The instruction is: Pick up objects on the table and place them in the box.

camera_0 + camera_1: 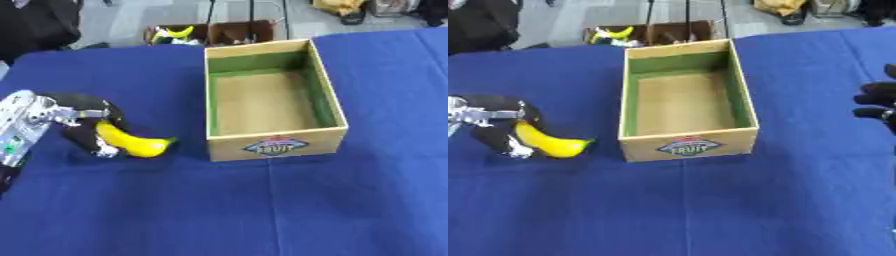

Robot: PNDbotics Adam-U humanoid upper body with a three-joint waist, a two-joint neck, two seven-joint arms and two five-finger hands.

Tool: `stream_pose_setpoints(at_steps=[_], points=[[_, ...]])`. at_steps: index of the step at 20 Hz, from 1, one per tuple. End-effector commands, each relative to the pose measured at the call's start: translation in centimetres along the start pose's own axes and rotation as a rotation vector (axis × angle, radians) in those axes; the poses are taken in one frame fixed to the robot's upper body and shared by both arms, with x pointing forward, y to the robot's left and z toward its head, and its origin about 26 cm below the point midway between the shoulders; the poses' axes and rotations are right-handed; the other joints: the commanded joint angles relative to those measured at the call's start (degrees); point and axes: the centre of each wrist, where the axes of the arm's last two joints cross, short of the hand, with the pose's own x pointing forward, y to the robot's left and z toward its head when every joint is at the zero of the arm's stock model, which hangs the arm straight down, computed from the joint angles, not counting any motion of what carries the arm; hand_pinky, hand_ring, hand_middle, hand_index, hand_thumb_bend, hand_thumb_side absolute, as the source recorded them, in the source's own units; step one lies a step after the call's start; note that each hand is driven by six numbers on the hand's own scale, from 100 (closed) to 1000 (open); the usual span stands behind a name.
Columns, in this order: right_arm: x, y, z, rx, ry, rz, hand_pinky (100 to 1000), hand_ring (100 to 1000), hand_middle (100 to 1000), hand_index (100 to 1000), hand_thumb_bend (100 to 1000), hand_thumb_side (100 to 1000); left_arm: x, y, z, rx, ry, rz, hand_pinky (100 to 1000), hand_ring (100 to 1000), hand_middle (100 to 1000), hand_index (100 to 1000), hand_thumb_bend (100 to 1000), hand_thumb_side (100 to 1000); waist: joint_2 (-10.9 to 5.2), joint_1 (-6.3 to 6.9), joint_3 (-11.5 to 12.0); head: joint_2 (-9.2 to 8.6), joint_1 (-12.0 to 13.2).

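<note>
left hand (83,125): mine, comes in from the desk's left edge, black fingers curled round the banana, silver wrist trailing off toward the left edge
banana (131,142): yellow, clamped in my left hand, one end tucked under the fingers, the free dark-tipped end pointing right toward the box; I can't tell if it sits on the cloth or is just off it
banana place: left part of the desk, near the left edge, beside the box's front left corner but apart from it
right hand (877,106): only dark fingers show at the right edge in the right eye view, well up over the desk's right edge, well apart from the box; I can't tell if they are apart or together
box (328,95): cardboard, open top, upright, in the middle of the desk toward the far edge, long side running front to back
box inside: green band round the upper inner walls, plain brown floor, nothing in it that I see
box label (278,146): diamond-shaped badge on the near wall, reads FRUIT
desk (262,210): blue cloth all over, a crease running from the box's front toward the near edge, near half bare
crate (214,32): brown, on the floor past the desk's far edge, behind the box
crate contents (179,32): something yellow and green in its left part, can't make out more
</note>
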Motion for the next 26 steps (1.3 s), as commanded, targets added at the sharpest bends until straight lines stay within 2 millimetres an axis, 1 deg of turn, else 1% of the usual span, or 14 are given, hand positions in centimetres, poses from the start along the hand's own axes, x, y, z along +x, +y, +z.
stream_pose_setpoints(at_steps=[1, 3, 5, 8, 10, 12, 14, 17, 23, 26], points=[[0.53, -0.38, -0.29, -0.003, -0.022, 0.006, 624, 672, 638, 861, 100, 1000, -0.28, 0.85, 1.33, -0.078, -0.071, -0.149, 620, 821, 778, 824, 469, 655, -1.15, -0.02, -0.1, 0.38, 0.0], [0.52, -0.41, -0.27, -0.004, -0.021, 0.006, 625, 672, 637, 861, 100, 1000, -0.18, 0.58, 1.42, -0.075, -0.072, -0.175, 624, 826, 787, 830, 481, 657, -1.16, 0.04, -0.1, 0.24, -0.1], [0.51, -0.42, -0.26, -0.005, -0.020, 0.007, 625, 672, 637, 861, 100, 1000, -0.10, 0.44, 1.62, -0.063, -0.070, -0.198, 612, 816, 769, 817, 492, 674, -1.17, 0.08, -0.1, -0.01, -0.2], [0.47, -0.48, -0.22, -0.007, -0.018, 0.009, 625, 672, 636, 860, 100, 1000, 0.08, 0.17, 1.90, -0.035, -0.064, -0.218, 592, 799, 754, 824, 557, 716, -1.14, 0.15, -0.1, -0.48, -0.4], [0.47, -0.44, -0.23, -0.006, -0.018, 0.008, 625, 672, 636, 860, 100, 1000, 0.03, 0.04, 1.88, -0.017, -0.052, -0.198, 590, 795, 741, 826, 619, 743, -1.12, 0.14, 0.0, -0.38, -0.5], [0.48, -0.43, -0.23, -0.005, -0.018, 0.007, 625, 672, 636, 859, 100, 1000, -0.05, 0.06, 1.87, -0.005, -0.035, -0.185, 585, 790, 730, 825, 638, 752, -1.12, 0.12, 0.0, -0.28, -0.5], [0.45, -0.47, -0.21, -0.007, -0.016, 0.008, 625, 673, 636, 859, 100, 1000, -0.08, 0.06, 1.87, 0.003, -0.024, -0.182, 583, 789, 724, 817, 636, 749, -1.12, 0.09, -0.1, -0.28, -0.5], [0.43, -0.46, -0.21, -0.007, -0.016, 0.008, 625, 673, 636, 859, 100, 1000, 0.00, 0.06, 1.78, 0.010, -0.022, -0.187, 576, 785, 717, 803, 607, 747, -1.12, 0.06, -0.1, -0.50, -0.6], [0.37, -0.49, -0.19, -0.008, -0.015, 0.008, 626, 673, 636, 859, 100, 1000, 0.15, 0.19, 1.74, 0.031, -0.014, -0.208, 548, 765, 684, 776, 537, 737, -1.02, -0.09, -0.1, -2.61, -2.8], [0.36, -0.49, -0.20, -0.007, -0.015, 0.008, 626, 673, 635, 859, 100, 1000, 0.20, 0.21, 1.72, 0.041, -0.010, -0.216, 537, 755, 668, 764, 525, 735, -1.03, -0.14, -0.1, -2.98, -3.1]])
